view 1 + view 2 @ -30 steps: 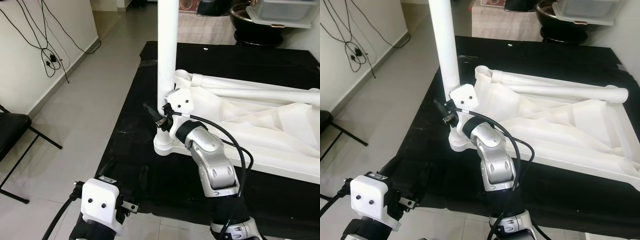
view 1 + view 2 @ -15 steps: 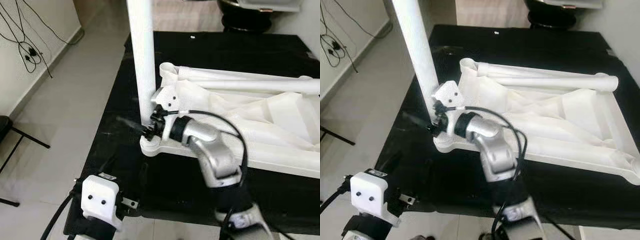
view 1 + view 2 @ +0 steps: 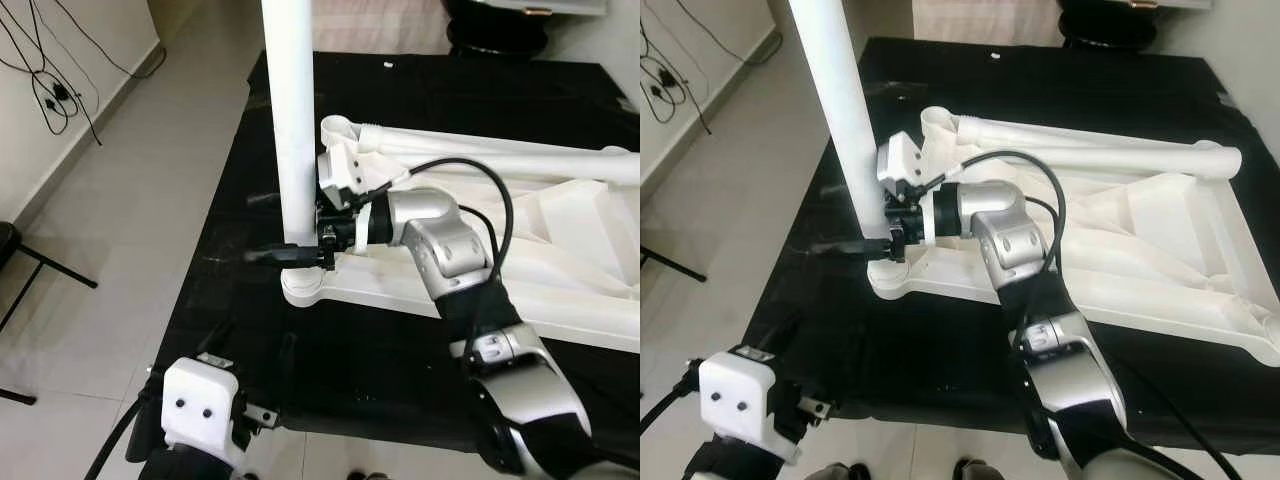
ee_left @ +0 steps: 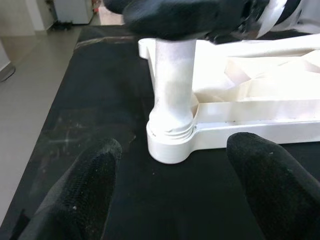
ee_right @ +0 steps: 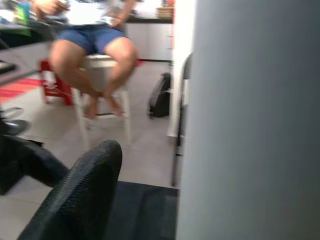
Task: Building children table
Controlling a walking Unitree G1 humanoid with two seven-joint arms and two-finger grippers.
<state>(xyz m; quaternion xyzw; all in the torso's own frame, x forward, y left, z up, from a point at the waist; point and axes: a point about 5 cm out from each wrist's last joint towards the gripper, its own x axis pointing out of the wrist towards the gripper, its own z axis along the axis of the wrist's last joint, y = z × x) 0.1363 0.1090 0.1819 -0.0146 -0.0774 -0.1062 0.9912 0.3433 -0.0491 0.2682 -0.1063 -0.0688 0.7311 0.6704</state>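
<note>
A white children's table top (image 3: 560, 250) lies upside down on a black mat (image 3: 240, 330). One white leg (image 3: 292, 120) stands upright in its near left corner socket (image 3: 305, 285). My right gripper (image 3: 270, 228) reaches in from the right, low on that leg, and is open with one black finger on each side of it. In the right wrist view a gap shows between the leg (image 5: 255, 120) and one of the fingers (image 5: 75, 200). My left gripper (image 4: 170, 200) hangs open and empty near the mat's front edge, pointed at the socket (image 4: 170, 145). A second leg (image 3: 1090, 155) lies across the table top.
A black folding chair (image 3: 10, 260) stands on the tiled floor at the left, with cables (image 3: 50, 90) on the wall beyond. A person (image 5: 95, 45) sits on a white stool in the right wrist view. A dark bowl (image 3: 500, 25) sits past the mat's far edge.
My right wrist has rolled over, bringing the fingers from an upward slant to level. The head camera has shifted. The left arm has stayed put.
</note>
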